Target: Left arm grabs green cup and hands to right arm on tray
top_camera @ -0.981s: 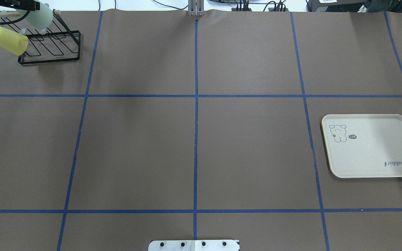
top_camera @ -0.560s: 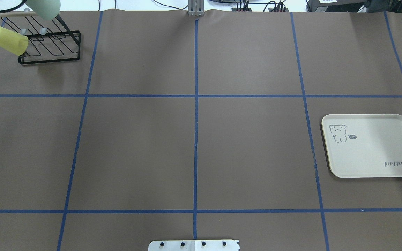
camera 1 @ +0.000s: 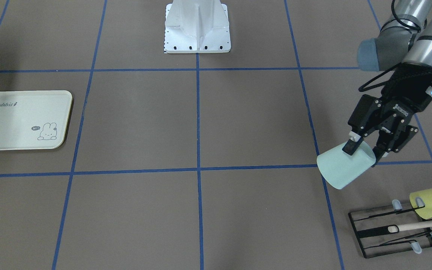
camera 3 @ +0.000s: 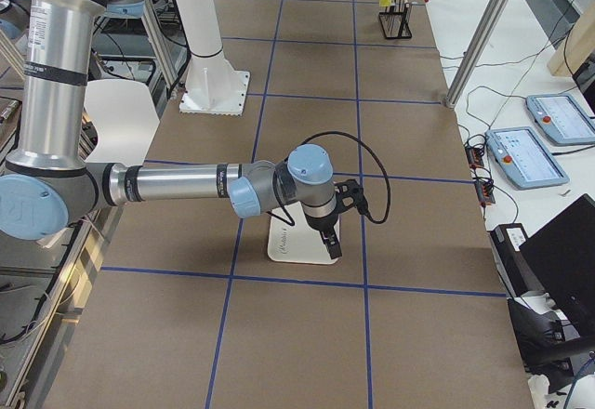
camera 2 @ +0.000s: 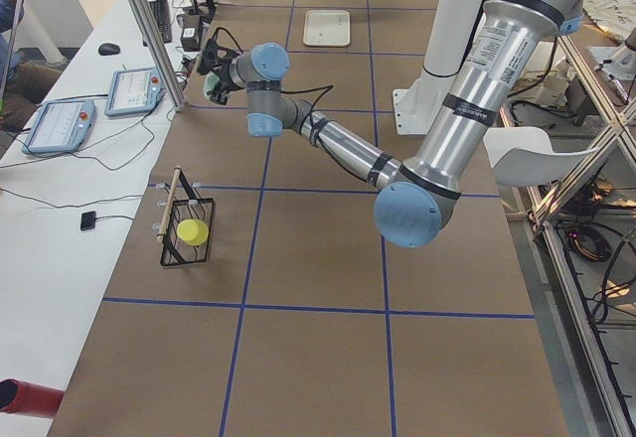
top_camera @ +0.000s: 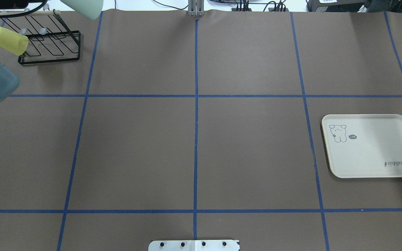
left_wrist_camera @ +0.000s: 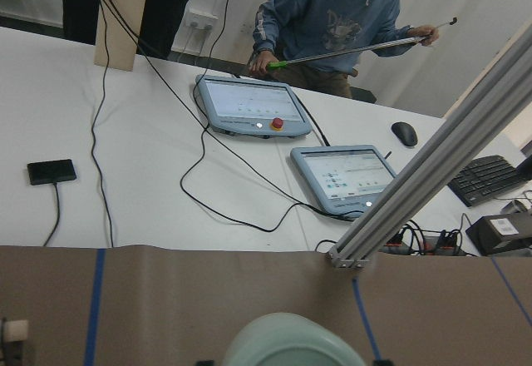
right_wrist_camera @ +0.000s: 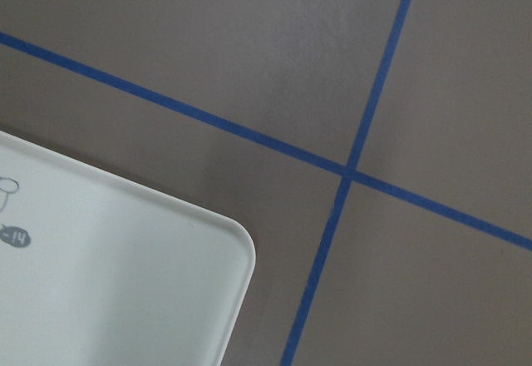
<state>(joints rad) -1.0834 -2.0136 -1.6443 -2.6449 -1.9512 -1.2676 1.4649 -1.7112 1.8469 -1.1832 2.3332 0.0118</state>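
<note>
While the green cup (camera 1: 345, 167) hangs in the air, tilted, with its wider end pointing down toward the middle of the bench (camera 1: 201, 123), the main hazard is the hold itself. The left tool (camera 1: 364, 152) is closed on the cup's narrower end only, with one black finger (camera 1: 351, 147) lying on the outer wall. The plastic is smooth and tapered, so a quick swing or a hard stop could, I judge, let it slide out of the pinch and drop. A round tumbler landing on its side would probably roll away.

The cup is clear of the black wire rack (camera 1: 388, 234) and apart from the yellow-green cup (camera 1: 431, 202) that rests on it, so a snag there looks unlikely. A low sweep of the left arm (camera 1: 418, 45) or its looped cable (camera 1: 373, 80) could nevertheless knock the rack.

Farther out, the tray (camera 1: 13, 123) lies at the opposite end of the bench, well apart from the cup. The right arm (camera 3: 177, 184) reaches over that end, and the right tool (camera 3: 330, 239) is near the tray's edge. Only the side view shows this tool, and it is open.

The exchange is where most could go wrong. If the left tool lets go before the right one has a firm hold, the cup falls. If the two tools aim at the same narrow end, they may collide. Only the wider end is free to take, and a tilted cup would need turning to stand upright on the tray.
</note>
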